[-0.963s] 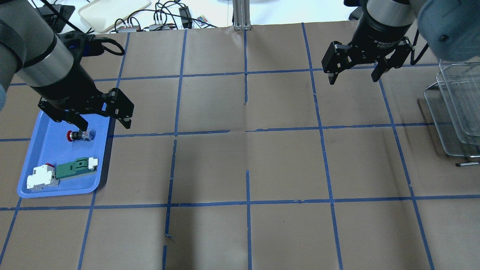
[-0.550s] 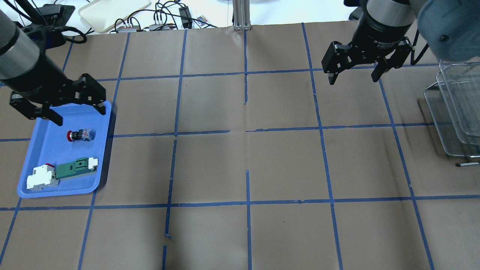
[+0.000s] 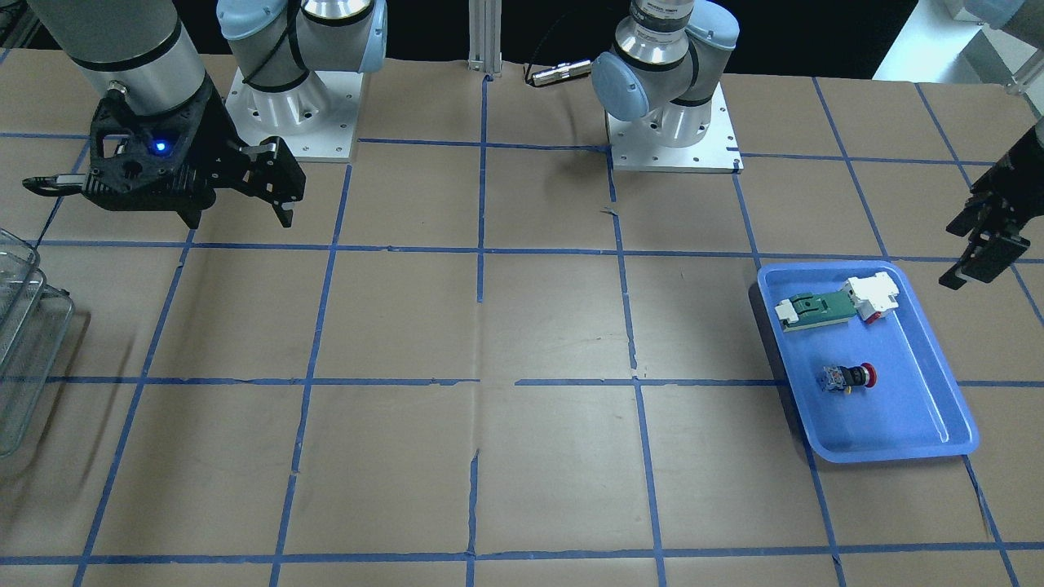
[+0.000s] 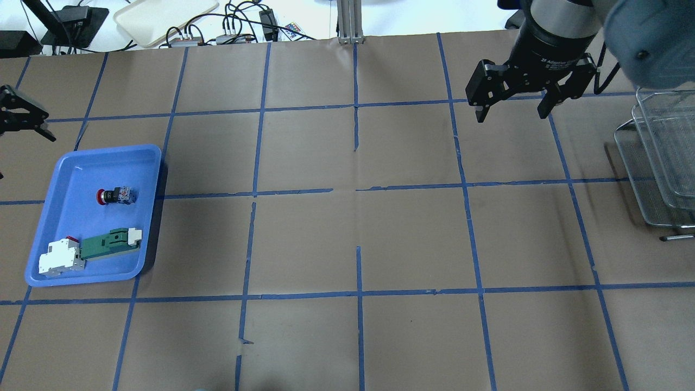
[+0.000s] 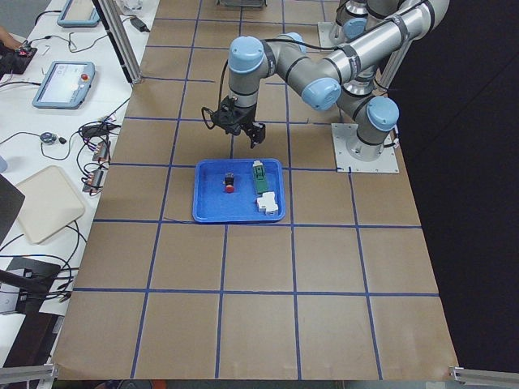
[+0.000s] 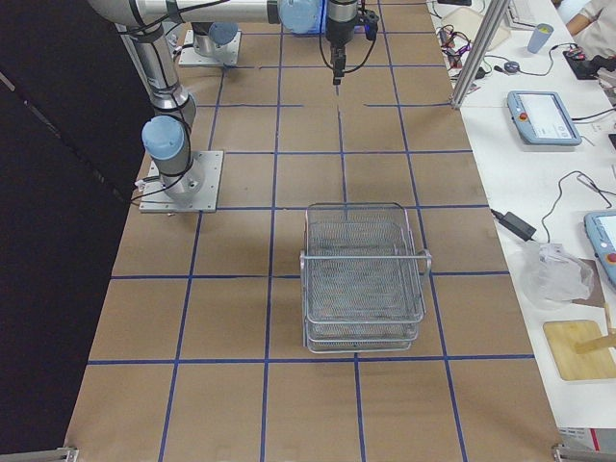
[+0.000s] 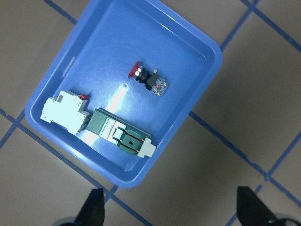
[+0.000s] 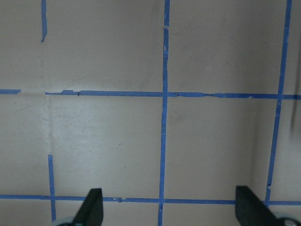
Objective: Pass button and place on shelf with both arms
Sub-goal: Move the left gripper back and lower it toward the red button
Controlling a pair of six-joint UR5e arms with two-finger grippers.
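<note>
We see the button (image 4: 115, 196) lying in the blue tray (image 4: 70, 163) by the table's left edge. The left gripper (image 7: 175, 209), near the tray, and the right gripper (image 4: 511, 114), near the right-edge shelf (image 6: 364, 279), both stand open.

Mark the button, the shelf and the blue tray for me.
button (image 4: 115, 195): overhead exterior view, on its black barrel.
shelf (image 6: 364, 279): exterior right view, on the top tier's mesh.
blue tray (image 4: 81, 174): overhead exterior view, on its bare floor.
</note>
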